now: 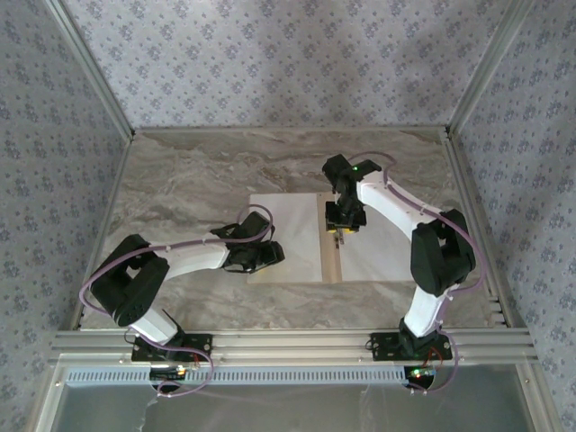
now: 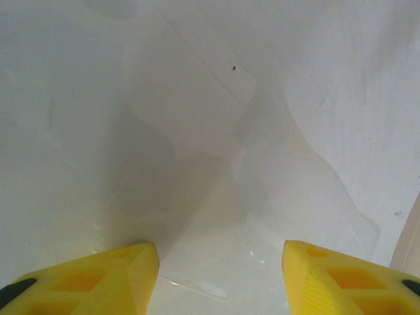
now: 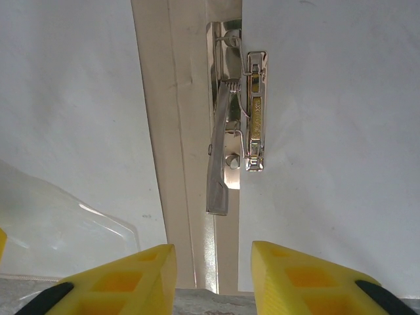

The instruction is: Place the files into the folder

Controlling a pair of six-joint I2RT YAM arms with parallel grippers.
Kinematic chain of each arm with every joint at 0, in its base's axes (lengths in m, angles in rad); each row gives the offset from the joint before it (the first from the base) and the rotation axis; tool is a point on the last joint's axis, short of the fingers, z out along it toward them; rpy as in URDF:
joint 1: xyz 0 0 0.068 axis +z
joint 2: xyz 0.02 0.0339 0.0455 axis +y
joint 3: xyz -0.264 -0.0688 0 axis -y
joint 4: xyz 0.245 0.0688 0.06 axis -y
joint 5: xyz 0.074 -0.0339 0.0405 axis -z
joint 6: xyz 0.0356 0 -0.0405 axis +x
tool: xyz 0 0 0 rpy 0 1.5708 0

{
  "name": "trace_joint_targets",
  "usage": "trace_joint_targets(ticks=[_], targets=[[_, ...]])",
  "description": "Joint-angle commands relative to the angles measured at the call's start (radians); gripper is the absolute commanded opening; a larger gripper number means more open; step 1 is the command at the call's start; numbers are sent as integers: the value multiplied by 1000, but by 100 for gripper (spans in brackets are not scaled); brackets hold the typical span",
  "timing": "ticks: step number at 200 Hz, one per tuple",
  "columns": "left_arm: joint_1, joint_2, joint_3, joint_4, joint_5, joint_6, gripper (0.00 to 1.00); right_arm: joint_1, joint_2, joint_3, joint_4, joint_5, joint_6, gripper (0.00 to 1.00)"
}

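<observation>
The folder point(image 1: 331, 265) lies open and flat about mid-table point(image 1: 198, 180), and all you really see of it is the tan strip of its spine, running near-to-far. One of the files covers each leaf: the left sheet point(image 1: 292, 225) on the left of the spine, the right sheet point(image 1: 382, 256) on the right, both flat and butted up close to that strip.

In the right wrist view there's a metal clip point(image 3: 239, 131) sitting on the spine along the edge of the right sheet. Its long axis runs the same way as the spine, lever lying down flat along it. Can't tell if it's actually biting the paper or just resting there.

That's the bit everything hangs on, I reckon. The right gripper point(image 3: 213, 275) hangs right over the spine, fingers parted a moderate amount with nothing between them, and the clip is just on the near side of it. So the right arm is clearly the nearer one for anything to do with the clip.

The left gripper point(image 2: 220, 275) is well off to the left over the left sheet, spread wide and empty, with some wrinkly clear film under it.
</observation>
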Motion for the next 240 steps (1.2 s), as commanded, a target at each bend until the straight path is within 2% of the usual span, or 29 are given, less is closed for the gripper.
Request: trace_joint_targets(ticks=[1,180,240], targets=[[-12,48,-36,-76,4,-10,55,-6,25,-4,5,-18,16,37],[-12,67,-6,-121,-8,17,55,-29,94,-19,33,-40,7,19],[-12,69,-5,-125,-9,18,55,-28,102,-21,24,-32,3,16]])
